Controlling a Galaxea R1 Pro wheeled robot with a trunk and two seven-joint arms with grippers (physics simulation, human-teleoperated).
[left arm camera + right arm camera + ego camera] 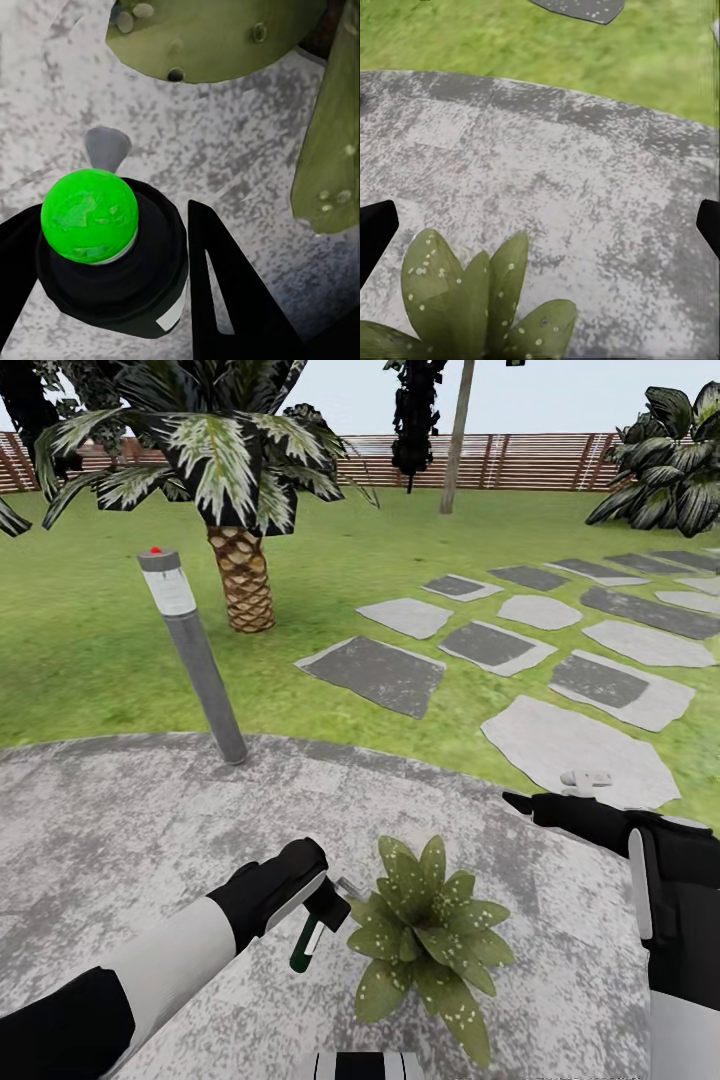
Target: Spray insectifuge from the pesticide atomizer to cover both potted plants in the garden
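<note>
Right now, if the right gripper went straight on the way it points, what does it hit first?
Probably the stone patio just beyond the potted plant's speckled leaves. The right gripper looks down along open jaws at bare paving, with the leaf tips close under that line; depth is unclear, so it might brush them.

The patio (pixel 120 830) under me looks like rough, mottled grey stone, matt all over. I see the bottle (pixel 306 945) in my left gripper (pixel 325 905) as smooth dark green plastic; from the left wrist its end shines bright and glossy. The plant (pixel 425 935) has waxy, smooth leaves dotted with white specks (pixel 511 266). The post (pixel 195 660) reads as dull grey metal, and the fence (pixel 540 460) as brown slatted wood.
</note>
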